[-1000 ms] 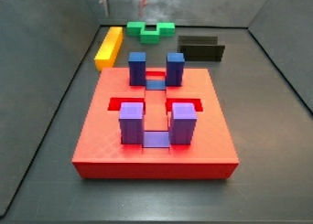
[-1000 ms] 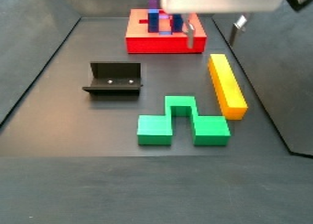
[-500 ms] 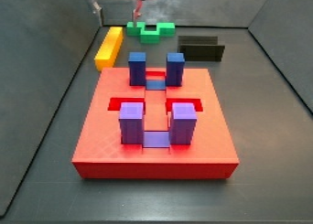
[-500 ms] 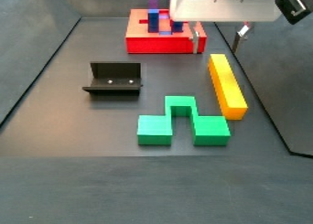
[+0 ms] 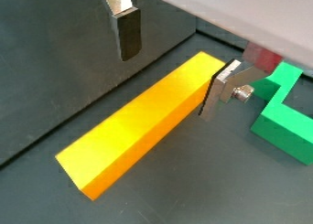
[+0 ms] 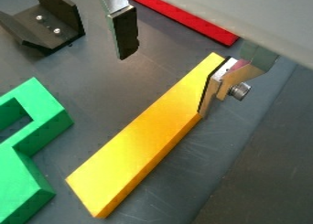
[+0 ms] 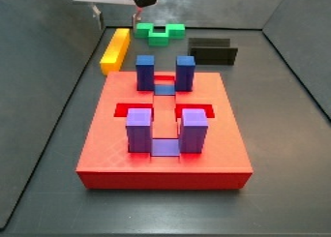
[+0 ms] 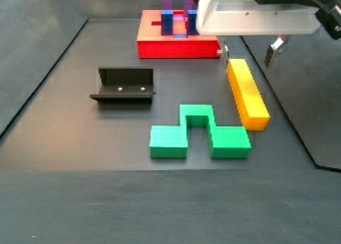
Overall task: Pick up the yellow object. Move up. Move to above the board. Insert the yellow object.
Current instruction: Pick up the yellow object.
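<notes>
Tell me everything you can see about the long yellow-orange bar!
The long yellow-orange bar is a slim, smooth rectangular block with plain faces and sharp edges, and it looks like plastic. It lies flat on the dark floor, next to the green notched block without touching it. The gripper hangs open above the bar's middle, its silver fingers spread apart. Both fingers are still well above the bar; neither touches it.

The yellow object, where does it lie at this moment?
The yellow object lies flat on the floor, between the green block and the side wall, with the open gripper above its middle.
</notes>
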Robot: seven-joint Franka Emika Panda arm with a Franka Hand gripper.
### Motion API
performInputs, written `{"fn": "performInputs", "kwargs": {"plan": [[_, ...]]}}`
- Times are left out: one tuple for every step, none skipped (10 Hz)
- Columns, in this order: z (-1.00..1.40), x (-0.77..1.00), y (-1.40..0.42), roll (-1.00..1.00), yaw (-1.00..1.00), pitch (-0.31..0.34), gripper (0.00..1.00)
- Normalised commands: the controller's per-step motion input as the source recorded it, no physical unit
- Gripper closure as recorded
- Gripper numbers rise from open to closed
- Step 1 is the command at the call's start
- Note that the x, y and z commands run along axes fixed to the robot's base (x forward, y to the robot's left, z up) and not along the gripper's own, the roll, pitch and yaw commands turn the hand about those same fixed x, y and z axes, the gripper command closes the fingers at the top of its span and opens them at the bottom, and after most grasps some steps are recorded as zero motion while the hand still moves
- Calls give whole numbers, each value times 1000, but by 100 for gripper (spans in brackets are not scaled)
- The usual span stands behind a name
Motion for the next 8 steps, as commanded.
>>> {"fn": "performInputs", "kwargs": {"plan": [[-503, 0, -151, 0, 74, -173, 0], [-480, 0, -97, 16, 89, -166, 0], [-454, 0, -71, 39, 97, -147, 0], [-411, 0, -34, 49, 94, -129, 0], [-243, 0, 23, 53, 77, -70, 0], [-77, 0, 129, 20, 0, -30, 0], [-91, 0, 63, 0, 0, -40, 0], [-129, 0, 49, 44, 0, -49, 0]]}}
